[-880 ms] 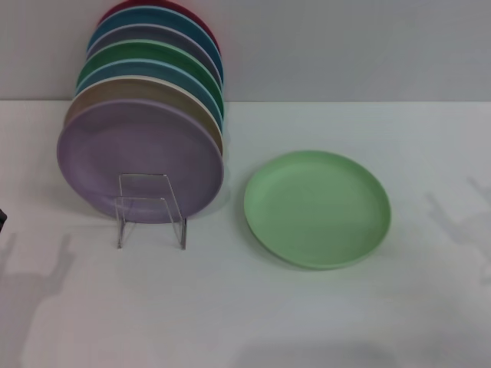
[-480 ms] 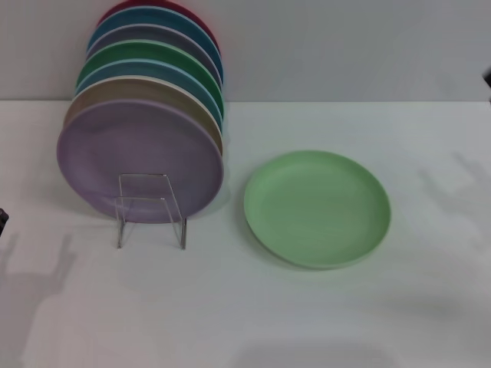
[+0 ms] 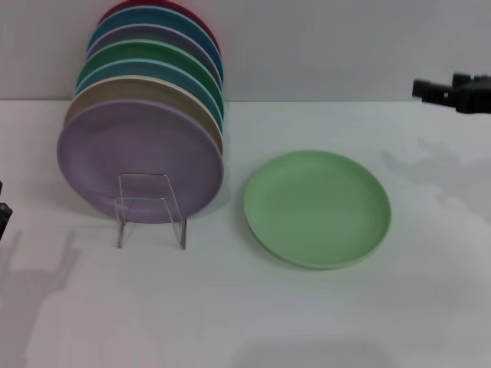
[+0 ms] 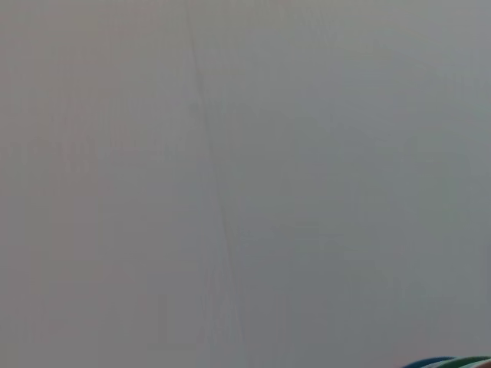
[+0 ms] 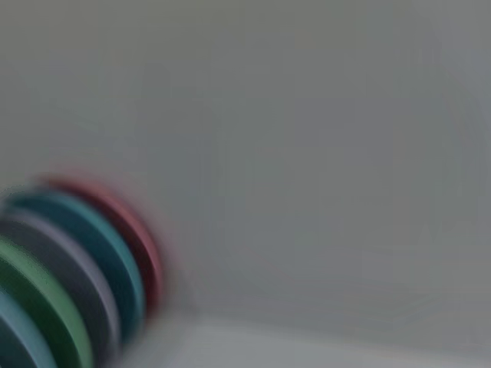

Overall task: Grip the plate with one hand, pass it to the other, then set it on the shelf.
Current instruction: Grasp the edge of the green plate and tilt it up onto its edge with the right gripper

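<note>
The pale mint-green plate (image 3: pixel 317 208) lies flat on the white table, right of the rack. The wire shelf (image 3: pixel 150 208) stands at the left with several coloured plates upright in it, a lavender plate (image 3: pixel 138 157) foremost. My right gripper (image 3: pixel 449 92) is black and shows at the far right edge, high above the table and behind and right of the mint plate, apart from it. My left gripper (image 3: pixel 3 211) is only a dark sliver at the left edge, left of the shelf.
The white table (image 3: pixel 245 307) meets a grey wall behind. The racked plates' rims show in the right wrist view (image 5: pixel 92 268) and at a corner of the left wrist view (image 4: pixel 453 362). Both wrist views otherwise show bare wall.
My right gripper has come into view from the right edge, moving left. The left gripper's sliver at the left edge has barely moved. The plate and the shelf have not moved.
</note>
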### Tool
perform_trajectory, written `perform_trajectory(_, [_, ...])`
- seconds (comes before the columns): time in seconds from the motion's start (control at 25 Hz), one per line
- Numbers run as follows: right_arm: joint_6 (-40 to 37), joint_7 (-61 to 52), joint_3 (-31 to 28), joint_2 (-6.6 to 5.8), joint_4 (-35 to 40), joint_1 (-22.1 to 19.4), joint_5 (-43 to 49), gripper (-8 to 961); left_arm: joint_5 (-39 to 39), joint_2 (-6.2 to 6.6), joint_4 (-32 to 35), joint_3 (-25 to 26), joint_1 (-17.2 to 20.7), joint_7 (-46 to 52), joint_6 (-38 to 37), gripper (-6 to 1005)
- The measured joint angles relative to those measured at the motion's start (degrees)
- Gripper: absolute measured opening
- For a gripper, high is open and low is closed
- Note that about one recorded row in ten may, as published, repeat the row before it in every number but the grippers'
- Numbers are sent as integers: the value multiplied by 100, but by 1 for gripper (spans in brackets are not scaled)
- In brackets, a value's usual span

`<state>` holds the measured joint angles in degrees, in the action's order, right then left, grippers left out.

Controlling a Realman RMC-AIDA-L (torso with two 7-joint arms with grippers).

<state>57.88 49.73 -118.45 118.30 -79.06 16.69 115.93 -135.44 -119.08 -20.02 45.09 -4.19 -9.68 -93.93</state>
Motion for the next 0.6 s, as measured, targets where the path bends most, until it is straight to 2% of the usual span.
perform_trajectory(0.08, [290,-688,-31,0,-89,248,969,826,2,0,-10,0,-3,17,3,843])
perform_trajectory(0.12, [595,-1095,-52,-51,-58,529,1680,826,2,0,-29,0,-7,26,4,843])
perform_trajectory(0.16, [595,-1095,-52,-51,-58,529,1680,826,3,0,-46,0,-7,29,5,843])
perform_trajectory(0.32, [1546,-1794,-185,-316,330,1315,3063,826,6,4,-63,-20,5,29,7,843])
perform_trajectory(0.6, [1902,-1696,-205,-358,736,1698,3182,825,38,1,-59,-104,1,13,15,842])
